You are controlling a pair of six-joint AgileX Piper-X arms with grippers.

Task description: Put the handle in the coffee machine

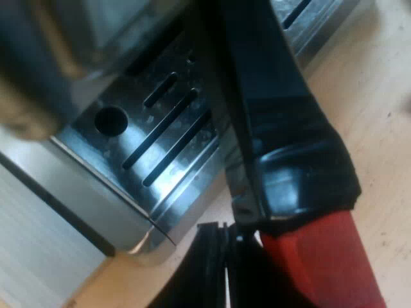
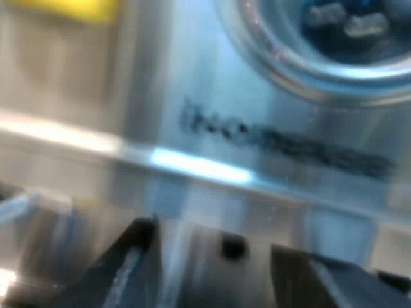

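Black left gripper (image 1: 225,276): beside the handle's red end; whether it grips cannot be told
Handle (image 1: 302,160): dark, close over the slotted tray (image 1: 160,138)
Right gripper (image 2: 234,276): fingers spread; near the espresso machine (image 2: 212,96), at perhaps its lettered front

Coffee-making spot: a brushed-steel espresso machine (image 2: 192,83) with dark lettering on its front stands on a pale wood-grain desk (image 1: 376,109), its slotted metal drip tray (image 1: 148,147) near the desk's edge. Home, office or lab: cannot tell.
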